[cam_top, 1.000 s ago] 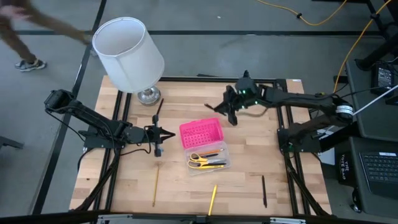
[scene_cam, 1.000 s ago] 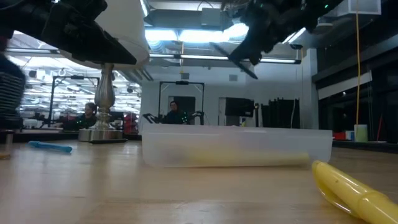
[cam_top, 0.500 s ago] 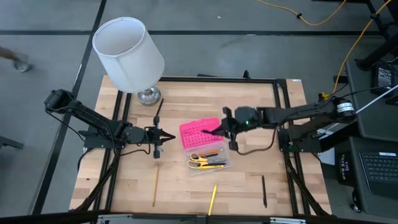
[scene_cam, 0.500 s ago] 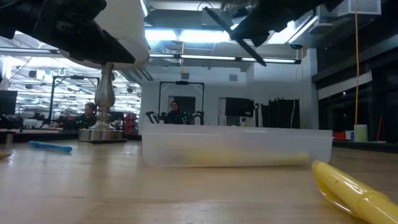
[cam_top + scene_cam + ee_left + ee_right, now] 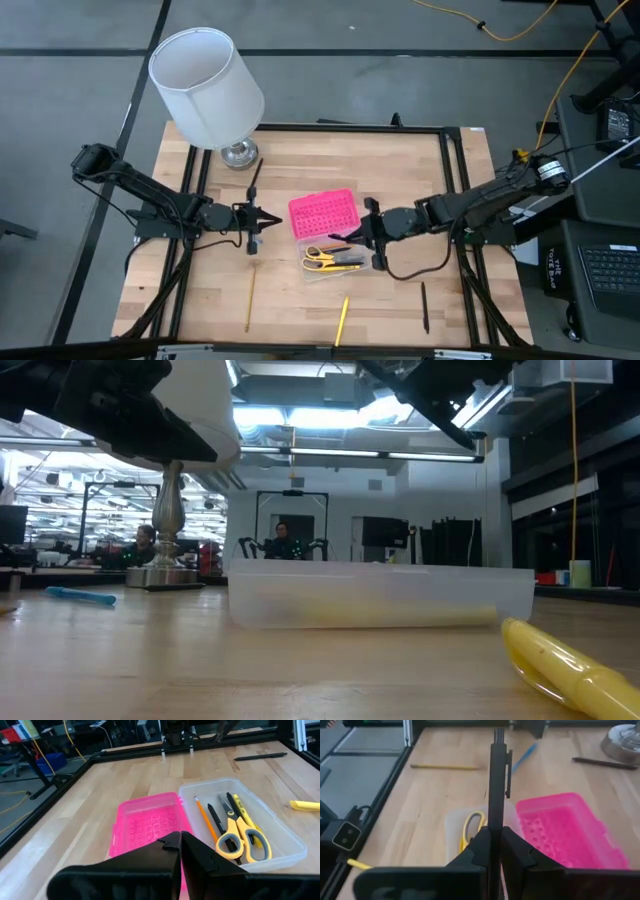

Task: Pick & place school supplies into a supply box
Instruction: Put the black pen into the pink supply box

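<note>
Even bright overhead light, soft shadows, glaring ceiling strips, blurred yellow foreground in low view.

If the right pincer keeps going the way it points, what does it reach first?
Probably the clear base of the supply box: the right pincer, shut on a black pen, points across it from the right. It seems to sit above the rim, though height is unclear.

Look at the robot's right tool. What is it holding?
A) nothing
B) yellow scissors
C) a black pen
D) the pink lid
C: in the right wrist view the right tool is shut on a black pen, held above the clear box, where the yellow scissors already lie.
</note>
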Robot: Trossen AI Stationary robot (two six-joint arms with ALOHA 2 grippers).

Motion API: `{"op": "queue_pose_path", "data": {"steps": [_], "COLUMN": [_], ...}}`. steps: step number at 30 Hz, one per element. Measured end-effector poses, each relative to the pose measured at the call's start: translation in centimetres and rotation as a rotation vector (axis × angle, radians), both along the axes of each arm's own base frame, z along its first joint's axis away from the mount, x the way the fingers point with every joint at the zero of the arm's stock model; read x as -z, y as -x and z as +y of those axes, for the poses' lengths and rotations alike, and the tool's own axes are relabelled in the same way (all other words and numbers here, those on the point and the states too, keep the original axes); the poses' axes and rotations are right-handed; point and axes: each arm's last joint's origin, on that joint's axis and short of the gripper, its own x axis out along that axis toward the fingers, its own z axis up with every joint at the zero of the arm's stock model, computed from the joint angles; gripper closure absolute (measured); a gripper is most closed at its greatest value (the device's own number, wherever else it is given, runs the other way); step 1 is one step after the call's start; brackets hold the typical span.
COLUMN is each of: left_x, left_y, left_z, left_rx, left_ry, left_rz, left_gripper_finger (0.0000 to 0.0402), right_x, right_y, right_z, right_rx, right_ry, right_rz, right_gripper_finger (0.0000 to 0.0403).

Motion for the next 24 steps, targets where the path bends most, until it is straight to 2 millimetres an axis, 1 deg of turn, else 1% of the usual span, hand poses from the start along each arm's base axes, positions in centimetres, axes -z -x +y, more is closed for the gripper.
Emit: {"op": "queue_pose_path", "data": {"steps": [4,16,24], "left_x": [0.0,0.0,0.0], "left_y": [0.0,0.0,0.0], "left_z": [0.0,0.0,0.0], "left_rx": [-0.002,-0.001,-0.001], "left_ry": [0.014,0.014,0.014], "left_rz": [-0.002,-0.002,-0.002], "left_gripper_finger": [0.0396,0.0396,0.0396], "right_x": [0.8,4.3,4.8], "right_y": [-0.2,-2.2,-2.5], "right_z": [0.8,1.4,1.3], "right_rx": [-0.021,-0.074,-0.081], "right_ry": [0.013,0.126,0.127], "right_rz": [0.024,0.1,0.112], "right_gripper_finger": [0.0376,0.0376,0.0376]}}
